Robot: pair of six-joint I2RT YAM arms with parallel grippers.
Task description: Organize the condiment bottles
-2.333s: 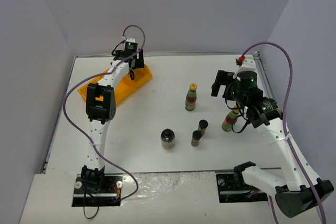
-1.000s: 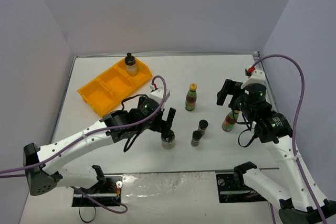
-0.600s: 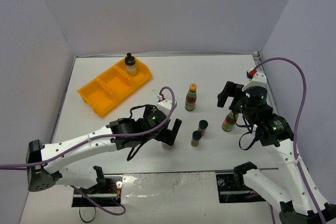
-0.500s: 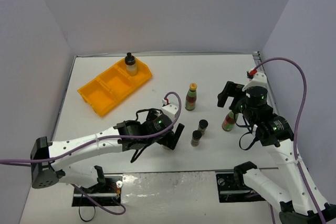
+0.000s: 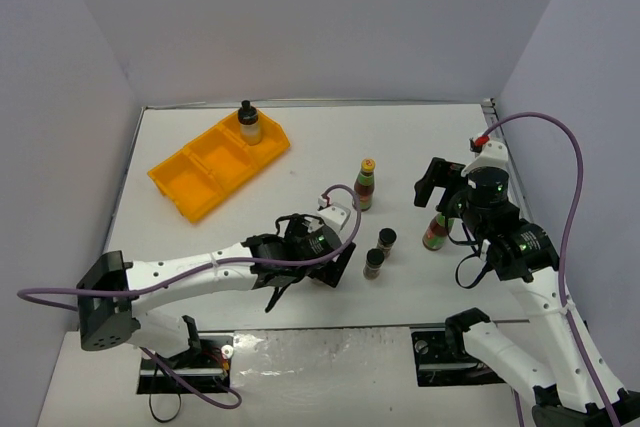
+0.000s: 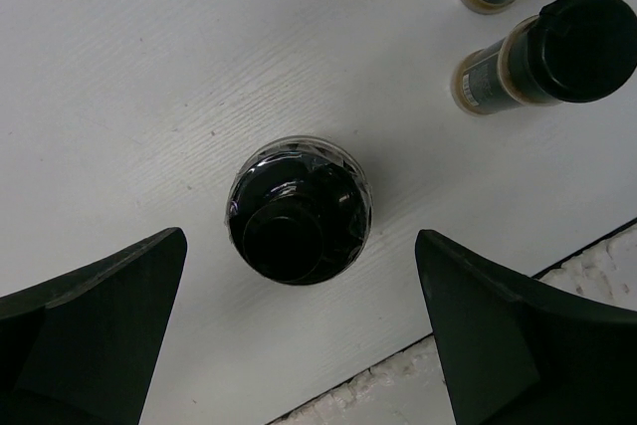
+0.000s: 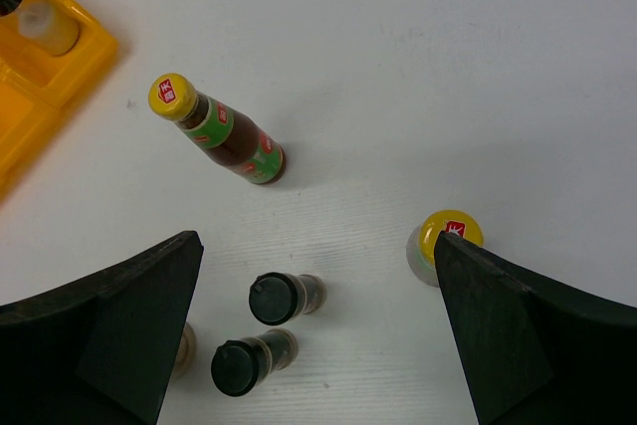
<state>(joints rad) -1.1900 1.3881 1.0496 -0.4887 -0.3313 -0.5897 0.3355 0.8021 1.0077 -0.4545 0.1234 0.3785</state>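
A white table (image 5: 420,137) boxed in by plain grey walls carries everything. Nearest, close to the front edge, a wide black-lidded jar (image 6: 299,223) stands upright between the spread fingers (image 6: 109,316) of the left gripper (image 6: 299,246), with clear gaps on both sides and nothing gripped. It looks small, rigid and smooth-walled, probably light but slick. I judge the best hold is across the body below the lid, squeezed gently so it neither tips nor slides. The left arm (image 5: 190,272) stretches low across the table toward the right, its wrist pointing down over the jar. Just right of it stand two tiny spice jars (image 5: 373,264), near each other. Farther off, one sauce bottle (image 5: 365,185) stands mid-table and a second sauce bottle (image 5: 437,230) to the right, close below the right gripper (image 7: 317,244), which hovers with jaws wide and empty. At the far left, the orange tray (image 5: 185,187) holds a second wide jar (image 5: 248,122) in its farthest compartment.
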